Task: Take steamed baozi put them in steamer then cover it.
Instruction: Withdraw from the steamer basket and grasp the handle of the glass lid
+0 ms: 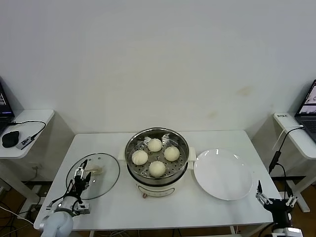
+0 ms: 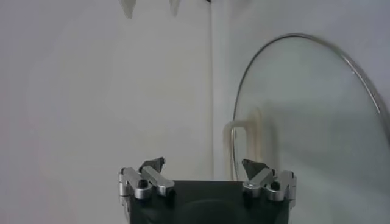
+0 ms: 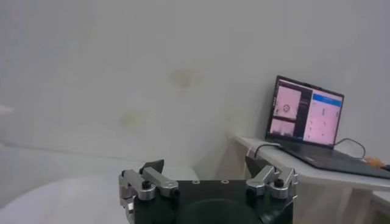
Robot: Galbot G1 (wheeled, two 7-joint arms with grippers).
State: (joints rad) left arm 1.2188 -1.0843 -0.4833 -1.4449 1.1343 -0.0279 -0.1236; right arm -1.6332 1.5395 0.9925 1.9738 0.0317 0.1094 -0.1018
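Baozi loaded, lid still on table.
I see four steamed baozi (image 1: 156, 156) inside the steamer (image 1: 157, 165); cover (image 1: 101, 174) lies left of it, my left gripper (image 1: 82, 174) over it, wide apart, empty; right gripper (image 1: 274, 200) likewise, off the table's corner.

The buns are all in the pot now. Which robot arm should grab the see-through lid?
The left one, probably. The left gripper is open right at the cover, beside its handle. The right gripper is far past the plate, across the steamer.
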